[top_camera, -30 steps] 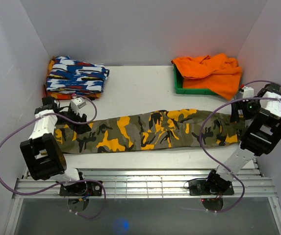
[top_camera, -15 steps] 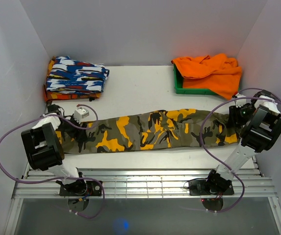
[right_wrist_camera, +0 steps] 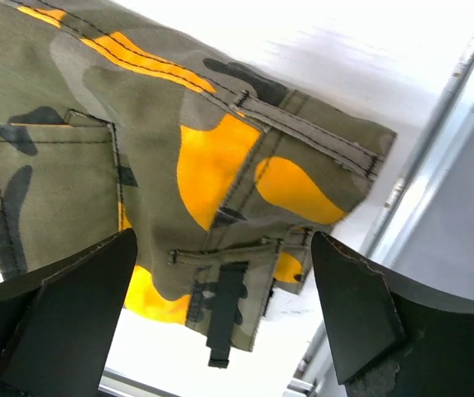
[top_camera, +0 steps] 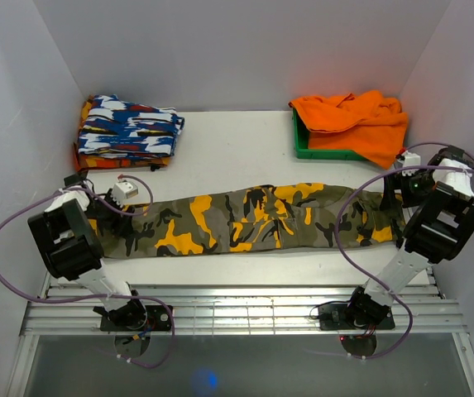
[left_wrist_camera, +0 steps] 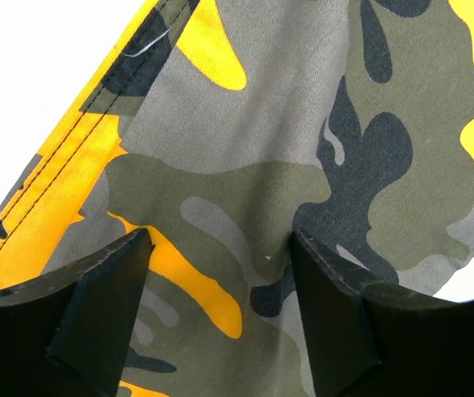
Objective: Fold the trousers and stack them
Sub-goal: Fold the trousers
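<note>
The trousers (top_camera: 253,219) lie stretched in one long strip. The leg end sits between the left gripper's (left_wrist_camera: 220,238) spread fingers. The waistband (right_wrist_camera: 303,124) (a dark strap (right_wrist_camera: 220,318) dangling) sits between the right gripper's (right_wrist_camera: 224,238) fingers, also parted. Neither seems to grasp cloth, though contact underneath is hard to judge. Straightening looks done; next, each gripper must pinch its end and fold. Compared with a second ago, the cloth lies slightly further left.

The trousers (top_camera: 253,217) are matt woven cloth — a fine twill weave, with raised stitched seams. The desk (top_camera: 228,157) looks smooth, matt white. The left gripper (left_wrist_camera: 220,240) and the right gripper (right_wrist_camera: 224,240) are matt black, seemingly plastic — scuffed pale along their edges.
</note>
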Robot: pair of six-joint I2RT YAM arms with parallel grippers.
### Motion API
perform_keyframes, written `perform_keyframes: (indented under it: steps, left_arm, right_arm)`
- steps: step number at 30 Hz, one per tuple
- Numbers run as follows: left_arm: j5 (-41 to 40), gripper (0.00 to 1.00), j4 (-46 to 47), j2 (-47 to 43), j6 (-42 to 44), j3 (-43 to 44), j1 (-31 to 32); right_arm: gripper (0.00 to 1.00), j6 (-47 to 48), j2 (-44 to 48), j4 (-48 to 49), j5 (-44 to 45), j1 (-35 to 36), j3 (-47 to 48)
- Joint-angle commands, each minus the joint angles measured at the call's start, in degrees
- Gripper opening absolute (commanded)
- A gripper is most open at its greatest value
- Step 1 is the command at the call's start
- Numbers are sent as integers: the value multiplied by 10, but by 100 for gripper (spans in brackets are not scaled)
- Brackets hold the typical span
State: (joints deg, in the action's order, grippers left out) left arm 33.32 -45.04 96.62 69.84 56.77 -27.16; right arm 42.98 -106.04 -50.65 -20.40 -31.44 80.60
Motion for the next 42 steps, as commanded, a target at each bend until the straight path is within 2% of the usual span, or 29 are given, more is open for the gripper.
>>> perform_keyframes:
  steps: [1,5,13,18,22,24,26,30,33,34,36,39,42]
  left_arm:
    - [18,83,-28,3,14,20,-4]
    - [77,90,-58,-25,4,35,14]
    - [150,92,-62,-77,-65,25,93]
    - [174,92,-49,-88,-102,12,123]
    - [169,93,-20,-101,-120,-22,158]
    - [162,93,-12,-107,-126,-40,168]
    - [160,92,-1,-108,-134,-54,178]
    - [138,89,20,-95,-146,-67,192]
    - [115,83,35,-82,-149,-77,199]
    - [93,81,37,-77,-150,-80,205]
    - [76,74,45,-57,-151,-86,207]
    - [48,67,52,-31,-151,-89,207]
    - [30,64,62,-24,-147,-94,208]
  right_arm:
    - [93,-16,-17,-17,-36,-2,2]
    - [90,-31,-42,6,-50,-2,-5]
    - [90,-45,-61,40,-74,-1,-24]
    - [90,-41,-36,59,-58,-4,-55]
    - [90,-70,-38,68,-17,-5,-57]
    - [90,-59,-35,63,-26,-9,-60]
    - [98,-59,-33,64,-45,-12,-62]
    - [60,-69,-31,36,-109,-12,-37]
    - [45,-69,-15,20,-116,-12,-17]
    - [35,-66,-8,19,-116,-12,-13]
    - [21,-64,2,14,-115,-12,-4]
    - [8,-64,2,4,-111,-11,17]
    - [8,-70,-2,7,-101,-11,34]
